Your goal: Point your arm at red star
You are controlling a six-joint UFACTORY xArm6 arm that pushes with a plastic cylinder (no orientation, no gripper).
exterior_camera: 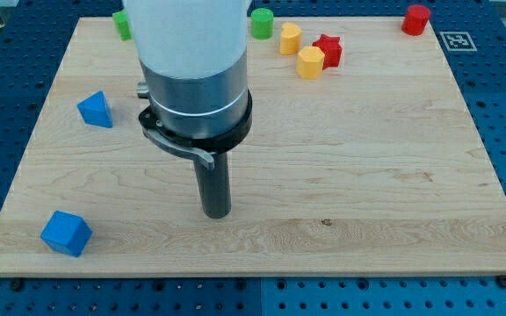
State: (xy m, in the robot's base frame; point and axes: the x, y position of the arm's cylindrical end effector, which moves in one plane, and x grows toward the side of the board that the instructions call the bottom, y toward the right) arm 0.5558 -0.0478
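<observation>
The red star (pixel 329 50) lies near the view's top, right of centre, touching a yellow hexagonal block (pixel 310 62) at its lower left, with a yellow block (pixel 290 39) just to its left. My tip (pixel 216 211) rests on the wooden board (pixel 367 175) below centre, well down and to the left of the red star, touching no block.
A green cylinder (pixel 262 24) and a partly hidden green block (pixel 122 25) sit at the top. A red cylinder (pixel 416 19) is at the top right. A blue triangular block (pixel 95 110) is at the left, a blue cube (pixel 65 233) at the bottom left.
</observation>
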